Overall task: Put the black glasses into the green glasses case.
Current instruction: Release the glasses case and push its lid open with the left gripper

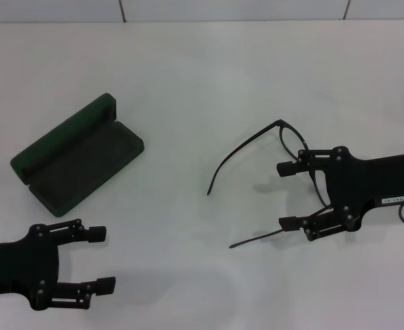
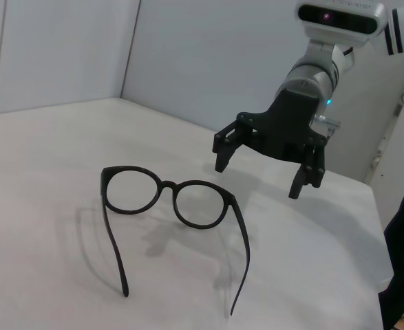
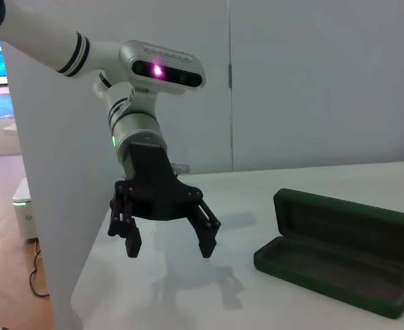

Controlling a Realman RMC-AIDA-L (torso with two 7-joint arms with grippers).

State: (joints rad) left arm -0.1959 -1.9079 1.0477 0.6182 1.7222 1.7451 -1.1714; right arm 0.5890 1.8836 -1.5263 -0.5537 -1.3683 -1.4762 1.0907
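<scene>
Black glasses [image 1: 284, 148] on table [image 1: 202, 75], temples unfolded, right of center. Right gripper [image 1: 288, 195] jaws open wide, over the frame's lens end, not closed on it. Green glasses case [image 1: 78, 155] lies open well to the left. Left gripper [image 1: 102, 258] open, idle near the case, low left.

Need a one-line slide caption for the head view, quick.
Open right tool holding still above the black glasses; open green glasses case waits beyond the idle, open left tool.
</scene>
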